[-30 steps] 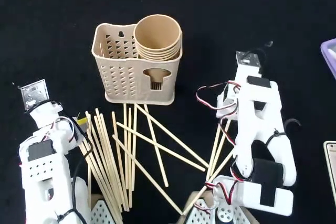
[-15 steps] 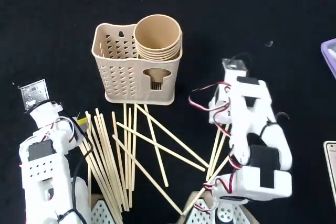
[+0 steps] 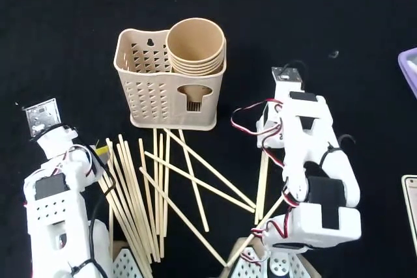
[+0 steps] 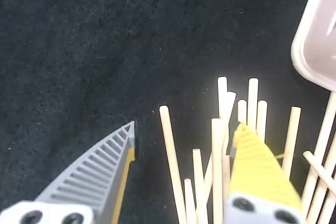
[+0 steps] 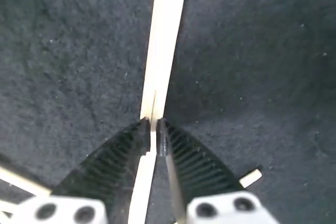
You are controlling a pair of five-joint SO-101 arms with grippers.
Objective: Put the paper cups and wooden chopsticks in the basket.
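Chopsticks (image 3: pixel 159 180) are the unfinished part of this job: none shows inside the basket, and they lie spread across the near half of the black surface (image 3: pixel 65 30).

At the near left, a tight bundle of them runs alongside the left arm. The left claw (image 4: pixel 184 129) hangs just above the far ends of that bundle with its jaws well apart. One jaw is over bare cloth, the other over the stick tips, and it holds nothing.

Farther back and a little to the right stands the beige perforated basket (image 3: pixel 153 99), upright. The paper cups (image 3: pixel 195 40) are nested in a single stack in its right end with their rims above the basket's edge, so the cup half of the task looks done. I see no loose cup on the surface.

In front of the basket, more sticks fan out and cross one another, some with their far ends touching or nearly touching the basket's base.

To the right, the right claw (image 5: pixel 153 129) is down at the surface with its jaws together over a pair of sticks (image 5: pixel 165 35) lying side by side. From above, that pair (image 3: pixel 262 180) runs near to far beside the right arm.

By my reading, this pair is the first to be carried to the basket, and every other stick is yet to go.
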